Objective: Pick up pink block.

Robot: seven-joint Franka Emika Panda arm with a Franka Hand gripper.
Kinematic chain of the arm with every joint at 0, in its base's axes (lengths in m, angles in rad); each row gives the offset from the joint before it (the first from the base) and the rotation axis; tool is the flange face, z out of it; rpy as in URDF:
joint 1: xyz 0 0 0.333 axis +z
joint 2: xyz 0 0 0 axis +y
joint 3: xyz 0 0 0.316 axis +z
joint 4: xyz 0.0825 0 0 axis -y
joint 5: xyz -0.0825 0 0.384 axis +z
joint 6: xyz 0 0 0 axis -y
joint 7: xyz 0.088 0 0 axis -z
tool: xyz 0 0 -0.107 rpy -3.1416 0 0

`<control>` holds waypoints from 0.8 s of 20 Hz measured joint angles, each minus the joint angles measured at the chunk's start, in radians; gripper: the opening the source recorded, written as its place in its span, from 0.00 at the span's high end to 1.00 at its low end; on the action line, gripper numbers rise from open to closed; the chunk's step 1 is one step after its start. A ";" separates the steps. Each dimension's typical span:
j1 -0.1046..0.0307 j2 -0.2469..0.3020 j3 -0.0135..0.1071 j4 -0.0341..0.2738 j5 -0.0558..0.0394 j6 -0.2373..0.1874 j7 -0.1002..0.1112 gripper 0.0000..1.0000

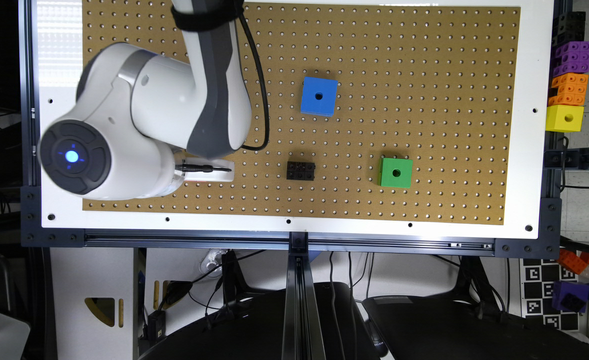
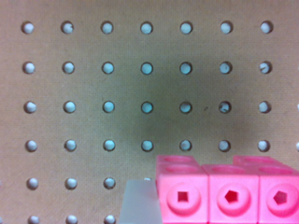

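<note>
Pink block (image 2: 229, 193) is seen at the gripper, above the pegboard (image 2: 140, 93), with one translucent fingertip (image 2: 138, 205) beside it; closure cannot be determined, so grasp and lift are judged unconfirmed.

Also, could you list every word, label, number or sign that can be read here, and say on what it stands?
There is no readable text.
Black-and-white square marker patterns on a white board at the exterior view's lower right are codes, not letters.
The pink block, blue cube and pegboard bear nothing written.
</note>
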 joint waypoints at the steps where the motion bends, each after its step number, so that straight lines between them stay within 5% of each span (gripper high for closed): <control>1: 0.000 -0.011 0.000 0.000 0.0000 -0.011 0.000 1.00; 16: 0.000 -0.145 0.000 0.000 0.0001 -0.141 0.000 1.00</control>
